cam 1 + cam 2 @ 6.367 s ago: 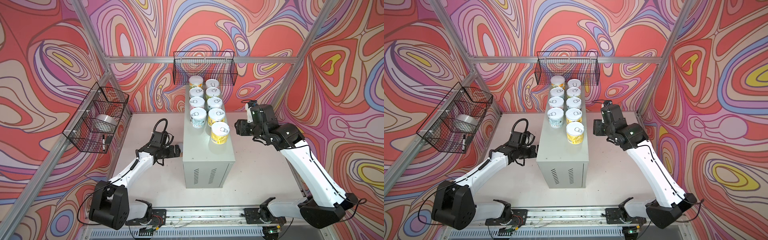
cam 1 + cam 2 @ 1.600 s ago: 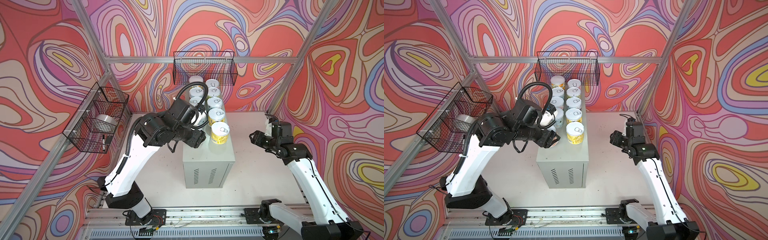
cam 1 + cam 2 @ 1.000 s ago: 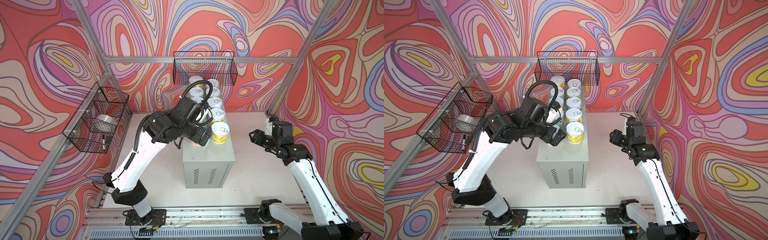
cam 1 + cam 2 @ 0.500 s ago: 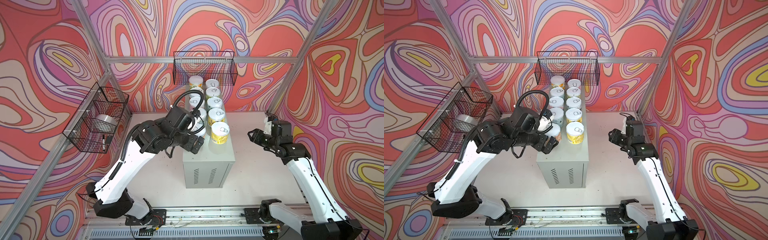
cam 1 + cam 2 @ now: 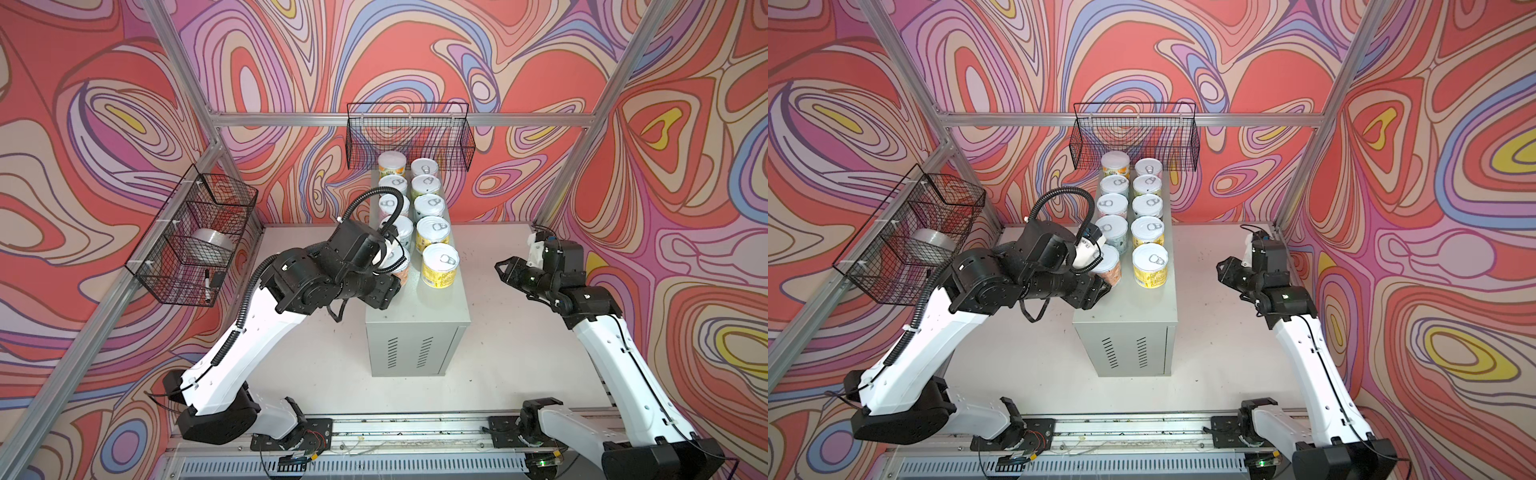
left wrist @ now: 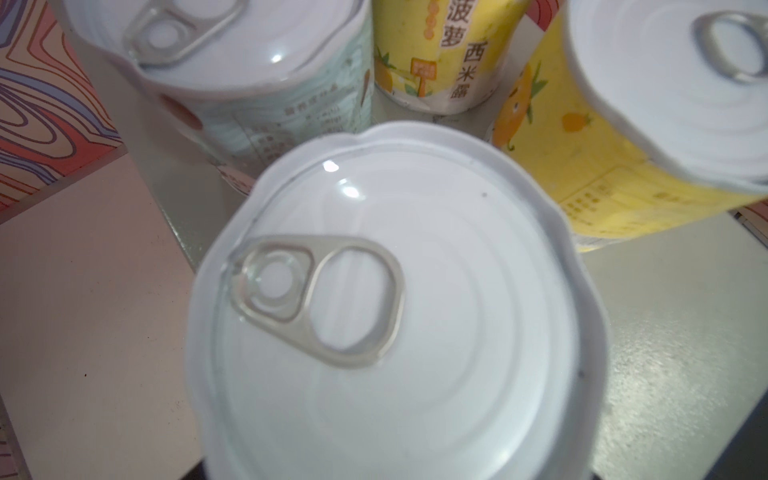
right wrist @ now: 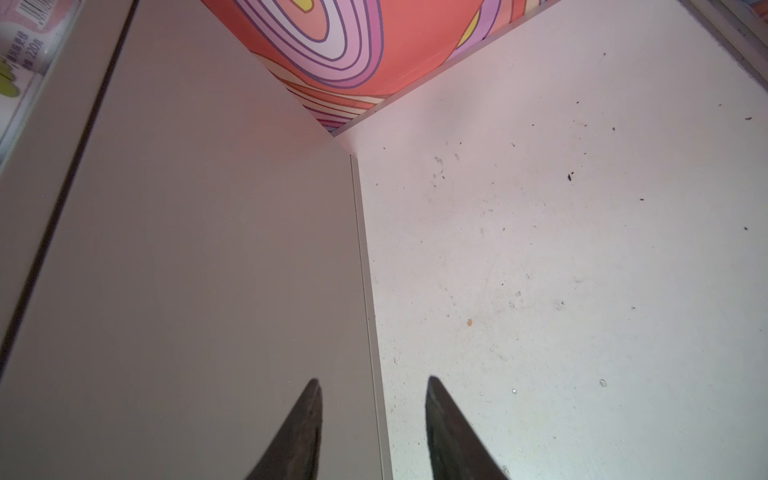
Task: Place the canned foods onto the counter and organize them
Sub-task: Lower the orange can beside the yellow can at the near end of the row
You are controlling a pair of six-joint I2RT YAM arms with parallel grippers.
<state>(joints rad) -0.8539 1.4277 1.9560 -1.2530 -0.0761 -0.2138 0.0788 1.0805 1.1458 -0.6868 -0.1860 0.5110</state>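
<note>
The canned foods stand in two rows along the grey counter (image 5: 419, 316) (image 5: 1129, 311). A yellow can (image 5: 439, 266) (image 5: 1149, 266) fronts the right row. A pink-orange can (image 5: 400, 272) (image 5: 1111, 272) fronts the left row, upright on the top. My left gripper (image 5: 387, 286) (image 5: 1096, 293) reaches in from the left and is shut on it. In the left wrist view its white lid (image 6: 415, 332) hides the fingers. My right gripper (image 5: 505, 270) (image 5: 1225, 266) (image 7: 372, 384) hangs beside the counter's right wall (image 7: 187, 249), open a little and empty.
A black wire basket (image 5: 409, 141) hangs on the back wall above the far cans. Another basket (image 5: 195, 245) on the left wall holds a silver roll (image 5: 212, 245). White tabletop (image 5: 316, 353) surrounds the counter. A pale blue can (image 6: 249, 62) stands just behind the held one.
My left arm carried the pink-orange can to the front of the left row, then drew back a little toward the counter's left edge. The right gripper's jaws narrowed; that arm moved down and away from the counter.
</note>
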